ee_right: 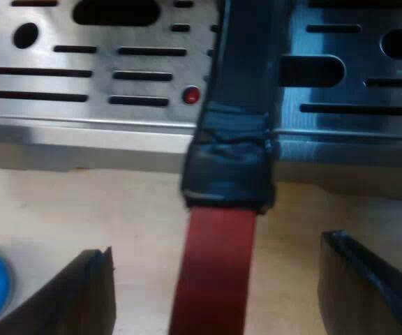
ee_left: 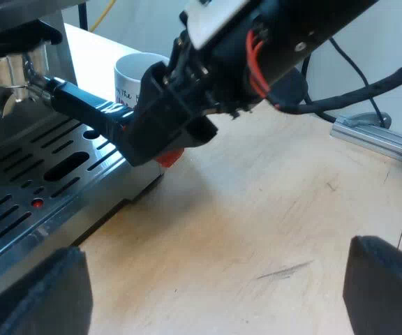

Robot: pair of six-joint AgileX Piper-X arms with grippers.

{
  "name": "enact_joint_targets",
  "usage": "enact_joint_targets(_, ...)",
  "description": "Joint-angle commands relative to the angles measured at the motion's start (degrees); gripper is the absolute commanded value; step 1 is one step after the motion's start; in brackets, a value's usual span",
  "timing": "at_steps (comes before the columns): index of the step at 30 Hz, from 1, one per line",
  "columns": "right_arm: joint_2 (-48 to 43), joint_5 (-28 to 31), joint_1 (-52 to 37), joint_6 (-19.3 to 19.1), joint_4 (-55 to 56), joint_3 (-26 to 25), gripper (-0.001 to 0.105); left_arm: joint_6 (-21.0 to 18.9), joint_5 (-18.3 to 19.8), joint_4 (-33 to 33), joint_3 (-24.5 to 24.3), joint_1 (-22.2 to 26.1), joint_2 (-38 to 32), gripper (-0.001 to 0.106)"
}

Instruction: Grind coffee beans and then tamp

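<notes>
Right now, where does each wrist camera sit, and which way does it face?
Left wrist view: rides the left arm, above the wooden table, facing the espresso machine, the locked-in holder and a mug; its own left pincer stands open, and the right pincer is at the holder's handle.
Right wrist view: rides the right arm, looking along the handle's red end toward the drip tray; its fingers flank it without touching.
Shared: holder, drip tray, table.

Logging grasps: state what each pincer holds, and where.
Nothing is held: the right pincer straddles the handle near its red end, not touching; the left pincer hangs open over the table.
</notes>
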Motion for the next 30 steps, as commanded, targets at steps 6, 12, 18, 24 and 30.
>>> enact_joint_targets(6,2.73,-2.26,-3.29,-0.66,-0.53,-0.55,0.063,-0.42,-0.43,-0.16,-0.01,-0.31,-0.41,0.079)
enact_joint_targets(12,5.07,-2.72,-3.28,-0.78,-2.62,-0.55,0.063,-0.42,-0.43,-0.16,-0.01,-0.31,-0.41,0.079)
enact_joint_targets(18,5.78,-2.55,-3.28,-0.78,-3.9,-0.55,0.063,-0.42,-0.43,-0.16,-0.01,-0.31,-0.41,0.079)
enact_joint_targets(24,5.78,-2.57,-3.28,-0.92,-4.92,-0.55,0.063,-0.42,-0.43,-0.16,-0.01,-0.31,-0.41,0.079)
enact_joint_targets(30,5.78,-2.57,-3.28,-0.92,-4.71,-0.55,0.062,-0.42,-0.43,-0.16,-0.01,-0.31,-0.41,0.079)
